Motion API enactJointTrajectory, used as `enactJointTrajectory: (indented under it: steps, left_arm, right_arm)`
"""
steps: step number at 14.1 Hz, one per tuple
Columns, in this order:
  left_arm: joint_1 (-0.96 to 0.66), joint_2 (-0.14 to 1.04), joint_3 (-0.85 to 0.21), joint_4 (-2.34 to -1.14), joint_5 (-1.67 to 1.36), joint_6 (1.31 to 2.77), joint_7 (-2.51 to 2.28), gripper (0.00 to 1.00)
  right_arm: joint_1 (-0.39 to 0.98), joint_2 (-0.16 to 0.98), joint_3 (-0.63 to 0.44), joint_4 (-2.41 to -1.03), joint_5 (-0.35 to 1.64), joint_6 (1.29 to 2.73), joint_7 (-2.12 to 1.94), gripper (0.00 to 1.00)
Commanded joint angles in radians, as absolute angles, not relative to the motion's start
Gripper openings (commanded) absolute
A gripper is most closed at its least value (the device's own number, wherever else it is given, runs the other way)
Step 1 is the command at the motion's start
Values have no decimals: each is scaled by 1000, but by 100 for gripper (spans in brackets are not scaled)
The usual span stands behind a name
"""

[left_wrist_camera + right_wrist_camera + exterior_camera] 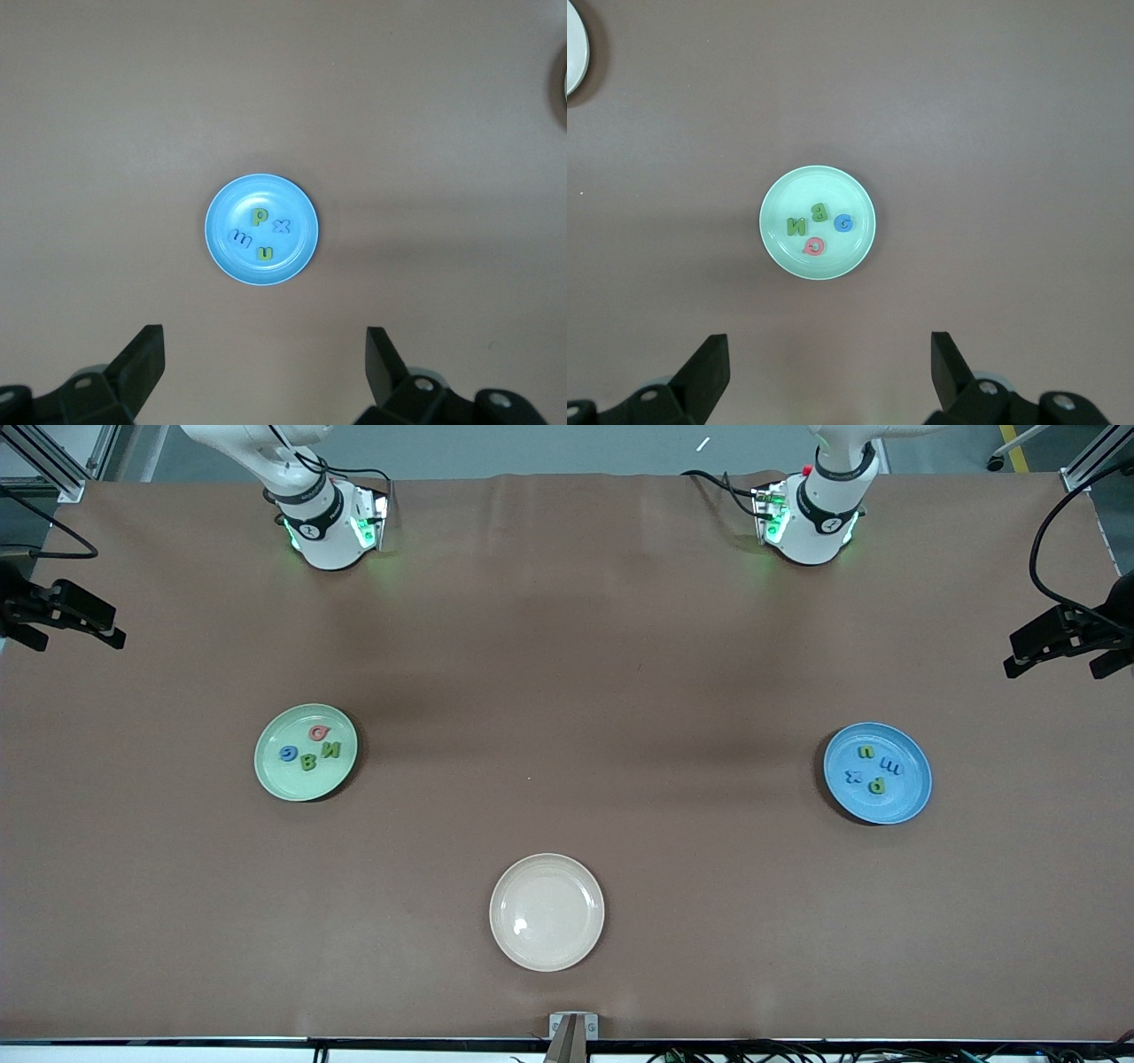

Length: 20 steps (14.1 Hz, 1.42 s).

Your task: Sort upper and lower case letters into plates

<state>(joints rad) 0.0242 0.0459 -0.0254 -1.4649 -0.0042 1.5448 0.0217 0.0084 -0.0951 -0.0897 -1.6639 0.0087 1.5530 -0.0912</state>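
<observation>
Nearest my front camera, at six o'clock on the brown counter (567, 646), sits a round cream-white plate (547, 911) with nothing in it. It is no part of the sort.

Farther from the camera, toward the right arm's end of the counter at about nine o'clock, lies the round pale green plate (306, 752). It holds four chunky capitals: a pink Q (318, 732), a blue G (288, 754), a green B (307, 762) and a green N (330, 748), bunched near the plate's middle.

Toward the left arm's end, at about three o'clock, lies the round bright blue plate (877, 772) with four small letters: a green p (876, 786), a green n (867, 752), a blue m (891, 768) and a blue x (855, 775).

Both arms wait high up. The left claw (266, 372) hangs released over the blue plate, gripping nothing. The right claw (830, 376) hangs released over the green plate, also empty.

By my judgement the sort looks finished. The risk from here is my own doing: a needless descent could clip a plate rim and slide it, or spill letters onto the counter. The letters lie close together, so a pinch at one might nudge its neighbour out.
</observation>
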Motion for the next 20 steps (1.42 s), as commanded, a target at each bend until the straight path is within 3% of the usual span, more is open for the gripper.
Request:
enactJointTrajectory:
  steps: [1,20]
  left_arm:
    - [28,-26,-26,-1549,-17,1574,25,100]
    - [26,-31,-25,-1546,-17,1582,-18,100]
  right_arm:
    - [2,-129,-81,-1694,11,1555,-101,100]
    - [0,-127,-83,-1694,12,1555,-101,100]
